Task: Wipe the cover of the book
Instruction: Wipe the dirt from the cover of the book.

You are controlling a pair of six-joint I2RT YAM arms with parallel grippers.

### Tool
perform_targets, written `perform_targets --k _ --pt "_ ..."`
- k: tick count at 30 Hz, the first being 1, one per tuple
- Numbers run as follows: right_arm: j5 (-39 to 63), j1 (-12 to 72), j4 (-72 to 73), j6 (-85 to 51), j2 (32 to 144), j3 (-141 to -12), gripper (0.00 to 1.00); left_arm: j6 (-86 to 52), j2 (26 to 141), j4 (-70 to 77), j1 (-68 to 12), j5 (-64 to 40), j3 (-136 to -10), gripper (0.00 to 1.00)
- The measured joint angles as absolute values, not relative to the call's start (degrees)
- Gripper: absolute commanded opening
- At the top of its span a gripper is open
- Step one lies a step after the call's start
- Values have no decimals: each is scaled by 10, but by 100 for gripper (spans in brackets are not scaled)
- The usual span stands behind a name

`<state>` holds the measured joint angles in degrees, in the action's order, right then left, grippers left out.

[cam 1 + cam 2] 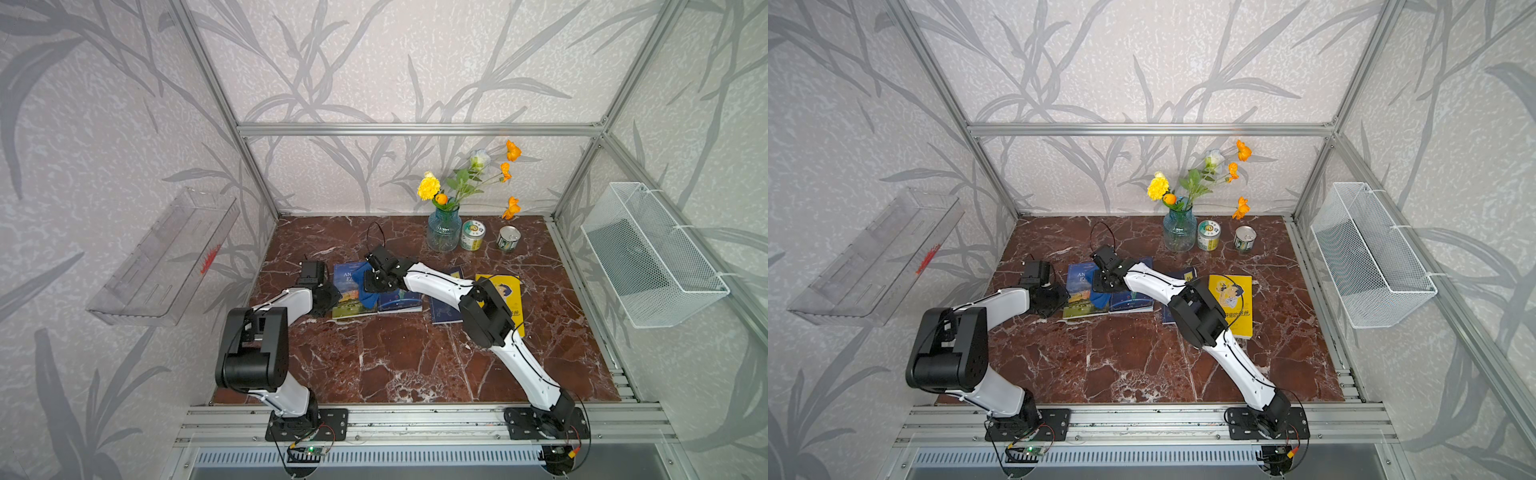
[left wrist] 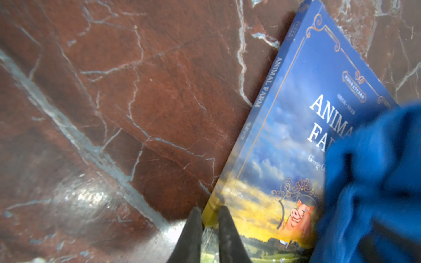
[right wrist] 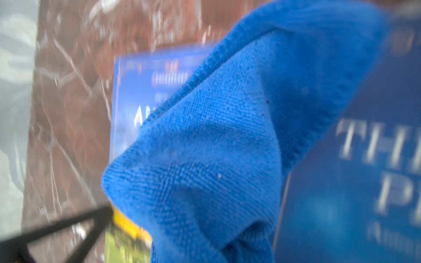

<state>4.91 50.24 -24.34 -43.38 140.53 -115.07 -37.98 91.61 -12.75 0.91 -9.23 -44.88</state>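
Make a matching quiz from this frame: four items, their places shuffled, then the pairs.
Items
1. blue microfibre cloth
2. yellow paperback book
3. blue glass vase holding flowers
4. white wire-mesh basket

Places
A. standing at the back, beside two small round tin cans
B. on the cover of the blue-and-yellow Animal Farm paperback
C. hung on the side wall
D. lying flat, the book farthest right

Pairs: 1-B, 2-D, 3-A, 4-C
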Motion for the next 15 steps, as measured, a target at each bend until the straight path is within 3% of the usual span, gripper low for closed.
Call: perform_targets --k 4,15 --pt "51 514 -213 -439 1380 -1102 0 -380 916 -128 9 -92 -449 16" --pt "123 512 -202 -478 1465 -1223 0 -380 916 -128 9 -92 -449 16"
